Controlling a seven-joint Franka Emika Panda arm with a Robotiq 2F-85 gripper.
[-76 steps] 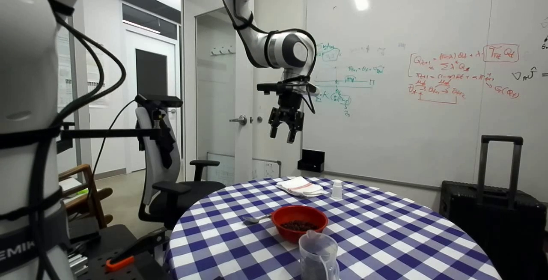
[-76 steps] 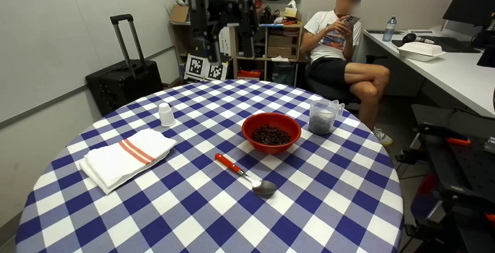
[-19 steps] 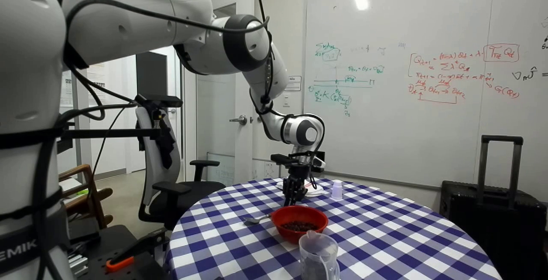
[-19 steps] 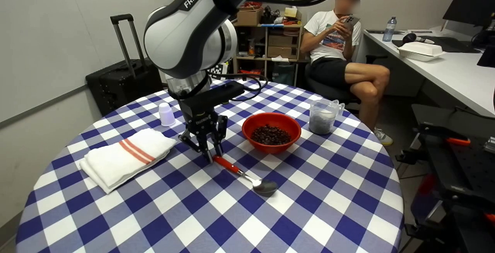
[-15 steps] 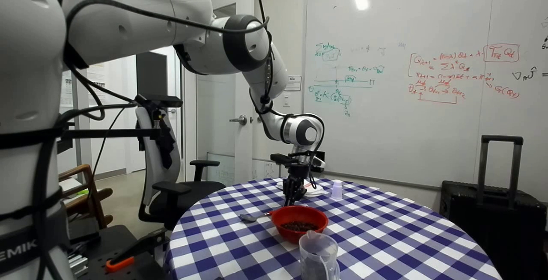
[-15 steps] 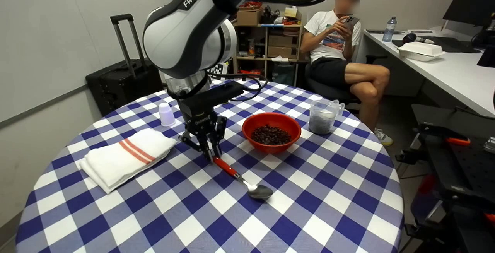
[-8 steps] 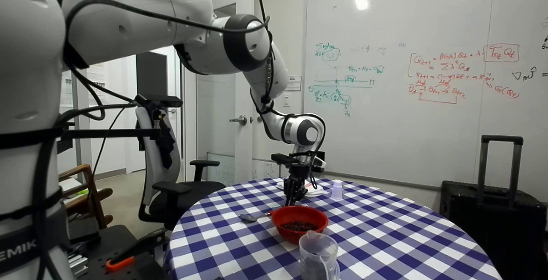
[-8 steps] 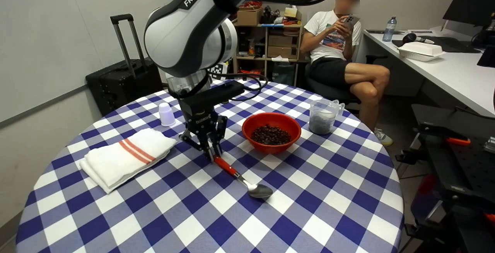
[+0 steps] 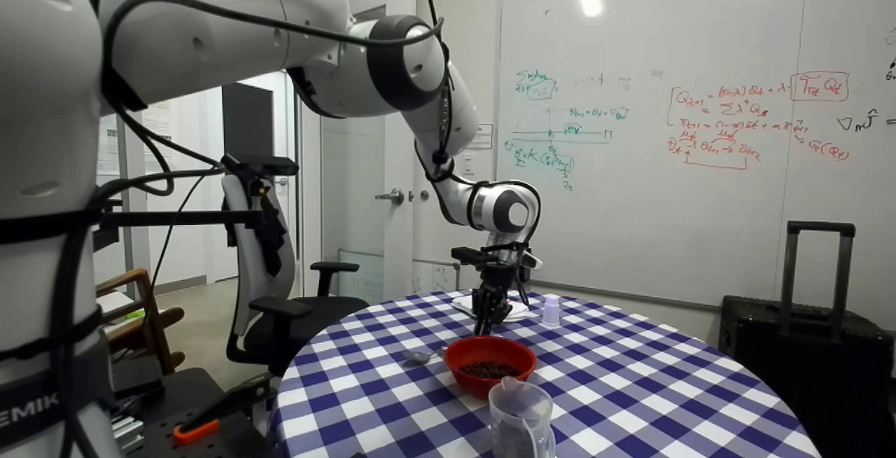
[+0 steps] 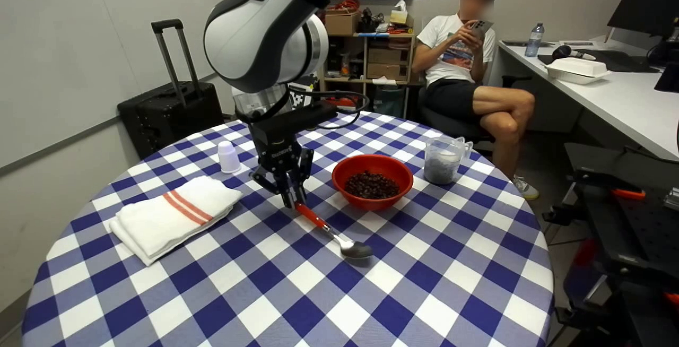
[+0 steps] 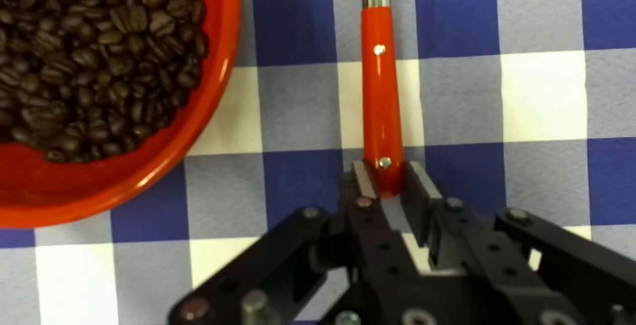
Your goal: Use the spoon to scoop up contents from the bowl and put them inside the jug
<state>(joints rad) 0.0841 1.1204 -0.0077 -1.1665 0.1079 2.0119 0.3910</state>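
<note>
Red and glossy, the bowl (image 11: 222,61) takes the upper left of the wrist view, partly cut off by the frame, dark coffee beans (image 11: 104,56) inside. Apart from it runs the spoon (image 11: 380,91), its red handle bearing two rivets and a metal collar, its head beyond the top edge. The gripper (image 11: 389,181) pinches the butt of that handle, a finger on each side, over a blue-and-white checked tablecloth (image 11: 298,111).

In an exterior view, the white arm (image 10: 254,39) comes down from above, and the spoon slants out from the fingertips, its silver head (image 10: 355,250) nearer the camera. Whether the head touches the cloth I cannot tell. The bowl stands between the gripper and a clear jug (image 10: 443,161), whose lower part looks grey. Near the gripper lies a folded white towel (image 10: 175,217) with red stripes; a small pale cup (image 10: 228,157) stands near that. A seated person (image 10: 456,52) holds a phone (image 10: 481,28).

In an exterior view, a whiteboard (image 9: 630,234) carries red and green writing. The fingertips reach down behind the bowl, which hides most of the handle; the head shows beside it. The jug stands in front. A black suitcase (image 9: 805,374) and an office chair (image 9: 269,293) stand farther out.
</note>
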